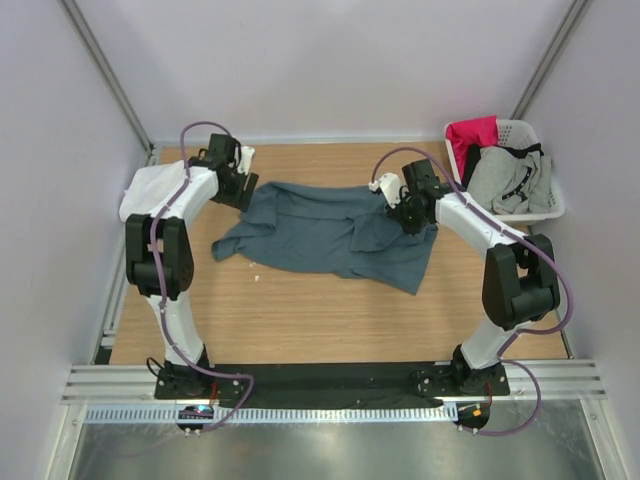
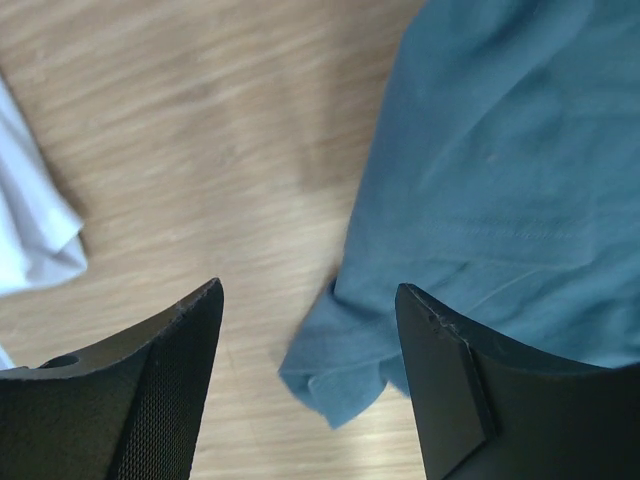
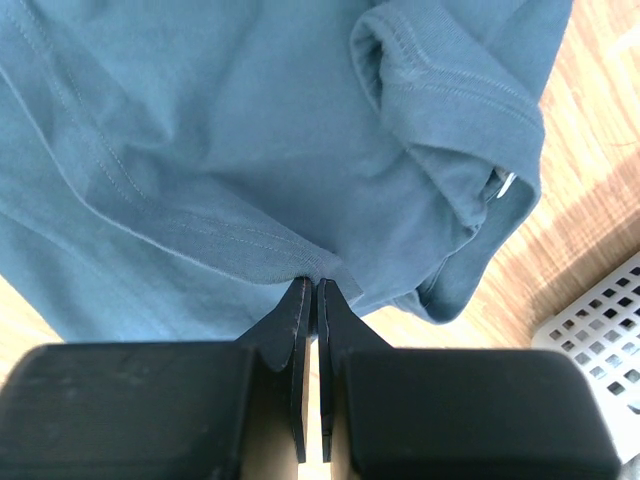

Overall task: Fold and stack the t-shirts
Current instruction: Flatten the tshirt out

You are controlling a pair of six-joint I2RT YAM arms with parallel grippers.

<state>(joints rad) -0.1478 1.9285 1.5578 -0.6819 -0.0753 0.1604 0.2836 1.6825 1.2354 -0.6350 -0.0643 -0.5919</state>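
Observation:
The slate-blue t-shirt (image 1: pixel 330 232) lies rumpled across the middle of the wooden table. My right gripper (image 3: pixel 310 285) is shut on a hem edge of the slate-blue t-shirt (image 3: pixel 220 150) at its right side; the top view shows this gripper (image 1: pixel 400 212) there. My left gripper (image 2: pixel 308 300) is open over the shirt's left edge (image 2: pixel 340 370), whose near tip shows between its jaws; the top view shows this gripper (image 1: pixel 238 188) there. A white t-shirt (image 1: pixel 150 190) lies at the table's left edge, partly under the left arm. It also shows in the left wrist view (image 2: pixel 30 230).
A white laundry basket (image 1: pixel 545 210) at the back right holds a red garment (image 1: pixel 472 135) and a grey one (image 1: pixel 510 180). The basket's mesh corner (image 3: pixel 600 340) shows in the right wrist view. White walls enclose the table on three sides.

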